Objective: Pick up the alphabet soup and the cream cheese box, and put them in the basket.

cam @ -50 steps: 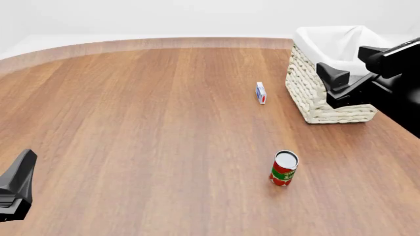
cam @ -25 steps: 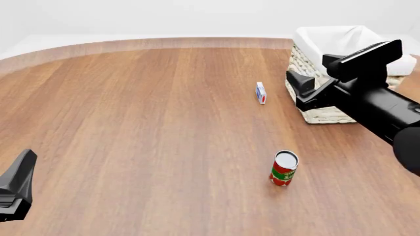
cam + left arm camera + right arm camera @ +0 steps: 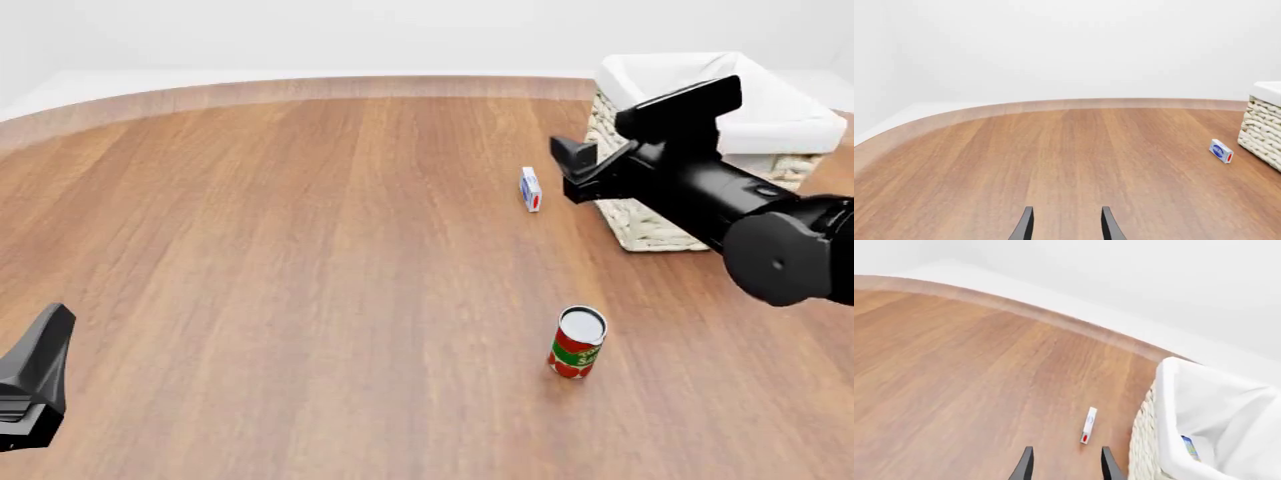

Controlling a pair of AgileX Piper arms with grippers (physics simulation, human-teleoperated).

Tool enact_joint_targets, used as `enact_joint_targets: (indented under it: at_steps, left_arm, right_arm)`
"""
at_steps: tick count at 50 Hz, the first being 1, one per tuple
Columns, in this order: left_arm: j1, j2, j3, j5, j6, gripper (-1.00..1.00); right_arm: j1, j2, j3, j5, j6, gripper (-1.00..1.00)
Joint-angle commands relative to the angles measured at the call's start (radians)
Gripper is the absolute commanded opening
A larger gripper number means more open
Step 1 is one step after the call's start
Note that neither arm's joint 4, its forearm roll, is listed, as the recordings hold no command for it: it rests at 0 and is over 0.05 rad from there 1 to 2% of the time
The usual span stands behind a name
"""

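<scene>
The cream cheese box (image 3: 531,189), white with blue and red marks, stands on edge on the table just left of the basket (image 3: 790,124). My right gripper (image 3: 571,172) is open and empty, hovering above the table between the box and the basket's near left corner. In the right wrist view the box (image 3: 1088,425) lies just beyond my open fingers (image 3: 1026,466). A blue-labelled piece, apparently the alphabet soup (image 3: 1189,447), shows inside the basket (image 3: 1167,390). My left gripper (image 3: 34,388) is open and empty at the near left.
A red and green labelled can (image 3: 577,343) stands upright near the front, right of the middle. The left wrist view shows the box (image 3: 1221,151) and the basket's wicker wall (image 3: 1262,131) far off. The table's curved far edge (image 3: 320,88) runs behind.
My right arm has swung left from over the basket toward the cream cheese box. The left arm, the box and the can have not moved.
</scene>
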Motion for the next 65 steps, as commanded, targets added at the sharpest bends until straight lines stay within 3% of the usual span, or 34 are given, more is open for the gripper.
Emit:
enact_joint_targets:
  at_steps: [1,18,35,65]
  left_arm:
    - [0.0,0.0,0.0,0.0,0.0,1.0]
    - [0.0,0.0,0.0,0.0,0.0,1.0]
    - [0.0,0.0,0.0,0.0,0.0,1.0]
    - [0.0,0.0,0.0,0.0,0.0,1.0]
  right_arm:
    - [-0.014,0.115,-0.078,0.0,0.044,1.0]
    - [-0.031,0.262,-0.206,0.041,0.106,1.0]
    - [-0.074,0.367,-0.319,0.082,0.096,1.0]
    - [-0.085,0.527,-0.49,0.144,0.127,1.0]
